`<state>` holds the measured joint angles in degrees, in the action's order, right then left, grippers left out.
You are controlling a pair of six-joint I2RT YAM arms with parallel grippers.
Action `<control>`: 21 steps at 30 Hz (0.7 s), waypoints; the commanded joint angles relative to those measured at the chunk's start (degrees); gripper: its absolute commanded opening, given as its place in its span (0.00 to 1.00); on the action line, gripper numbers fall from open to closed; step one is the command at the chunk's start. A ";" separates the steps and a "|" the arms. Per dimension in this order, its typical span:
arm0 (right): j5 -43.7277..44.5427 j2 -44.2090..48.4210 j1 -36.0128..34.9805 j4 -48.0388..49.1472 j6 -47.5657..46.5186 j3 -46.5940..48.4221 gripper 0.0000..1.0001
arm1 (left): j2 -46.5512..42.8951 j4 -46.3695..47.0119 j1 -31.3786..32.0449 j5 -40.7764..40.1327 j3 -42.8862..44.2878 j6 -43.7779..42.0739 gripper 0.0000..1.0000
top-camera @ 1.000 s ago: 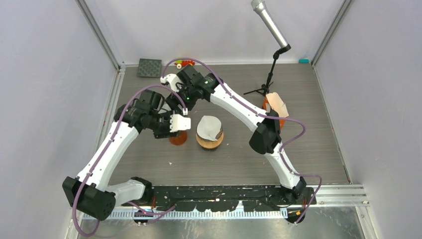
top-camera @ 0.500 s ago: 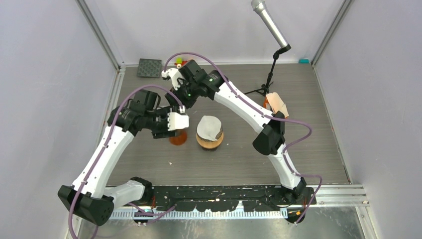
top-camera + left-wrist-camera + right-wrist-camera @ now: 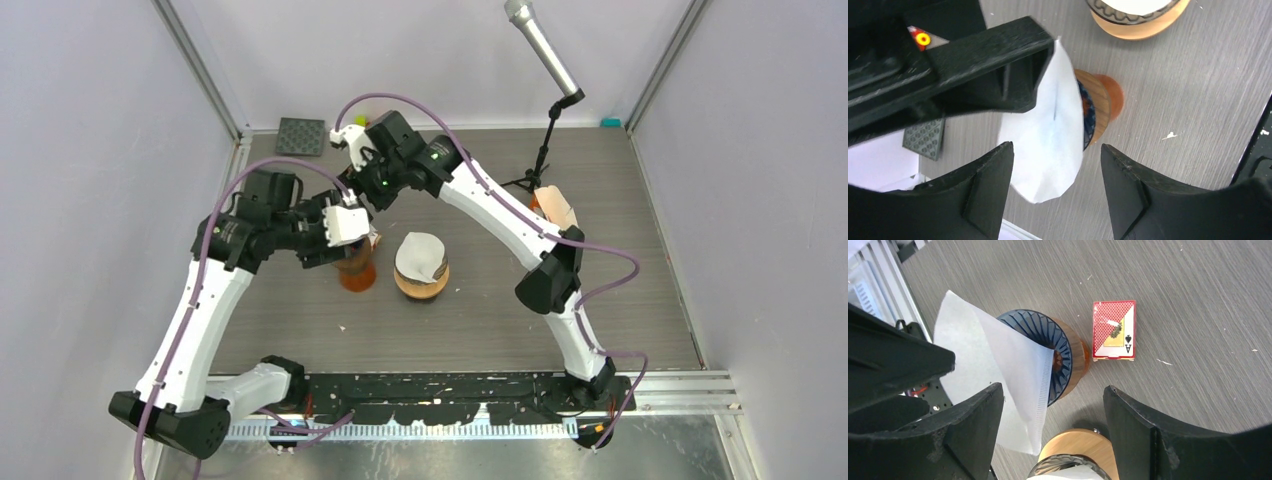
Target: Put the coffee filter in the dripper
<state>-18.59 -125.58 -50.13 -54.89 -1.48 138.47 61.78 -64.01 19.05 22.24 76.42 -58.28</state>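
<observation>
The dripper has a blue ribbed cone, a wood collar and an orange base; it also shows in the left wrist view. A flat white coffee filter stands with one corner in the cone and most of it sticking out; the left wrist view shows the filter too. My left gripper is open, with the filter between its fingers. My right gripper is open just above, its left finger beside the filter. In the top view both grippers hide the filter.
A round wooden holder with a stack of filters stands right of the dripper. A red playing-card box lies beside the dripper. A microphone stand, a second orange object and a black mat are farther back.
Both grippers have drawn up and away from the dripper: the left toward the back left, the right toward the back. The dripper's orange base shows more in the top view.
</observation>
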 commanded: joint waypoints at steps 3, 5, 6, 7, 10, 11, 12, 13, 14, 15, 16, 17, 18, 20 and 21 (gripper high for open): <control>2.27 6.96 0.14 1.89 5.08 -0.69 0.77 | -0.83 0.10 -4.09 5.40 6.24 7.81 0.70; 2.69 7.66 0.12 1.95 5.96 -1.76 0.78 | -0.83 0.95 -5.20 5.11 7.16 10.60 0.71; 2.87 8.06 0.15 2.09 6.30 -2.47 0.78 | -0.87 1.78 -5.85 4.59 7.36 12.51 0.71; 3.19 8.41 0.13 2.37 6.71 -3.21 0.78 | -0.87 2.70 -6.61 4.00 7.42 14.63 0.72; 3.67 9.25 0.16 2.75 8.03 -5.25 0.78 | -1.02 6.31 -8.10 -1.05 6.68 23.02 0.72; 3.73 9.54 0.15 3.09 8.49 -6.04 0.78 | -1.12 7.70 -8.34 -3.47 6.28 25.80 0.73; 3.78 9.79 0.12 3.34 9.09 -6.76 0.78 | -1.13 8.83 -8.59 -5.56 5.89 28.02 0.74; 3.87 10.03 0.12 3.78 9.89 -7.60 0.77 | -1.13 9.84 -8.94 -7.88 5.47 30.55 0.76; 4.22 10.03 0.13 4.04 10.48 -8.02 0.77 | -1.02 10.81 -9.02 -10.07 5.27 32.79 0.78; 4.52 10.06 0.19 4.20 11.12 -8.35 0.77 | -0.58 11.35 -9.07 -12.14 5.17 34.56 0.81; 4.79 10.04 0.13 4.45 11.41 -8.65 0.77 | -0.15 11.45 -9.15 -13.81 5.22 35.95 0.82; 5.12 10.00 0.13 4.52 11.86 -8.86 0.77 | 0.50 11.33 -9.23 -15.26 5.25 37.46 0.83; 5.40 9.88 0.12 4.57 12.14 -8.88 0.77 | 1.08 11.01 -9.36 -15.79 5.27 38.30 0.84; 5.93 9.64 0.12 4.66 12.62 -9.01 0.76 | 2.61 10.33 -9.61 -16.43 5.29 39.99 0.84; 6.11 9.45 0.12 4.69 12.94 -9.06 0.76 | 3.43 9.78 -9.66 -16.51 5.47 40.87 0.84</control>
<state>-14.22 -118.85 -50.11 -53.12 8.93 129.08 62.67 -55.96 10.00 10.44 81.73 -24.99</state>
